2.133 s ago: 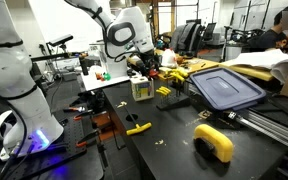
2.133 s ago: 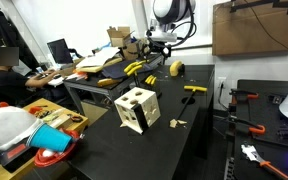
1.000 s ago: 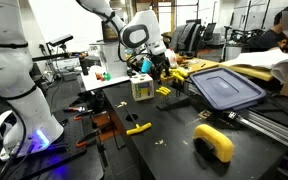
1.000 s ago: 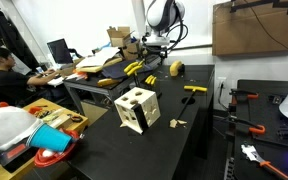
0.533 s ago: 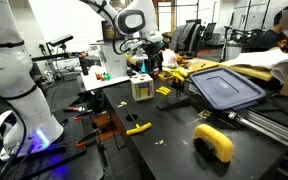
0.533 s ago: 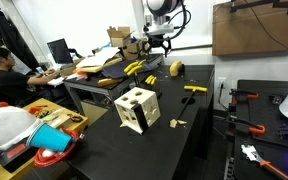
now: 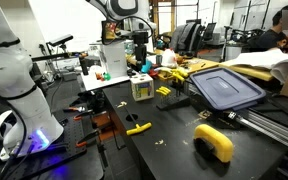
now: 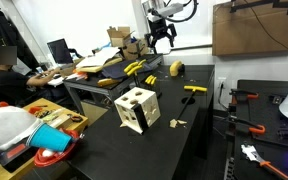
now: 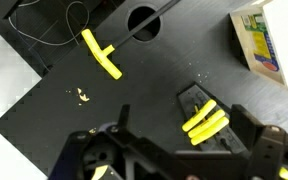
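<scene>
**Gripper hanging wide open, high above the black table**

Gripper (image 8: 161,38) is hovering well above the table (image 7: 174,140) with its jaws spread wide and nothing between them. In the wrist view it is looking straight down. The thing lying most nearly beneath the jaws is a set of yellow-handled tools, which is standing in a small dark holder on the tabletop, well apart from the fingers.

Judging by this, the work is sitting at an approach stage, with no contact made. Reaching those tools would call for a long straight descent. It would also call for lining the open jaws across the narrow width of the handles, so that the fingers are clearing the dark holder underneath.

Counting what is lying about:
- One yellow T-shaped piece (image 9: 102,55) is lying flat on the table, off to the side of the standing tools.
- One wooden box with cut-out holes (image 7: 141,87) is standing near the table edge and showing at the corner of the wrist view.
- One yellow curved block (image 7: 214,142) is sitting farther along the table.
- One dark blue bin lid (image 7: 226,88) is lying beyond it.
- A few pale crumbs (image 9: 81,95) are scattered near the T-shaped piece; what they are cannot be told.
</scene>
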Robot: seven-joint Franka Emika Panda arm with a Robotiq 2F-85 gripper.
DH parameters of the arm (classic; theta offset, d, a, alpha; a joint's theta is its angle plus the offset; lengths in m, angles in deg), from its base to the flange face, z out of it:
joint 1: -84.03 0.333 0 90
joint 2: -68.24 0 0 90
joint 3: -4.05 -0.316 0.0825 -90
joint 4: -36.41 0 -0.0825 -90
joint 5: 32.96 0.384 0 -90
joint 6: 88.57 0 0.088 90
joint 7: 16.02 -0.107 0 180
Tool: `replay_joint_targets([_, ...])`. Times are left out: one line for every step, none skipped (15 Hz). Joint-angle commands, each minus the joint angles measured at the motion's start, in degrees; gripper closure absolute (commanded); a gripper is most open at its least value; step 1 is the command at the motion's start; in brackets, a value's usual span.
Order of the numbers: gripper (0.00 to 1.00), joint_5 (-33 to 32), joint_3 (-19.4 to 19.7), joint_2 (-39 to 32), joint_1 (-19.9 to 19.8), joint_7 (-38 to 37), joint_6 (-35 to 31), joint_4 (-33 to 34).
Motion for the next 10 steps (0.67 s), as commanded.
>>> replay_joint_targets([0.0,0.6,-1.9,-1.9,0.0,9.5,6.4,4.2])
replay_joint_targets([0.0,0.5,-2.4,-2.7,0.2,11.9,8.0,5.4])
replay_joint_targets([0.0,0.6,-3.5,-1.4,1.0,13.2,10.6,5.5])
replay_joint_targets([0.0,0.6,-4.0,-2.4,1.2,15.4,12.4,6.9])
replay_joint_targets([0.0,0.4,-4.7,-2.9,1.6,17.1,14.4,8.1])
replay_joint_targets([0.0,0.3,-5.3,-3.4,2.1,19.1,16.5,9.5])
replay_joint_targets([0.0,0.1,-6.0,-4.0,2.6,20.8,18.6,10.9])
replay_joint_targets([0.0,-0.4,-6.5,-4.7,3.1,22.6,20.7,12.3])
replay_joint_targets([0.0,-0.7,-7.0,-5.5,3.5,24.5,22.8,13.9])
replay_joint_targets([0.0,-1.1,-7.5,-6.3,3.9,26.4,24.6,15.3])
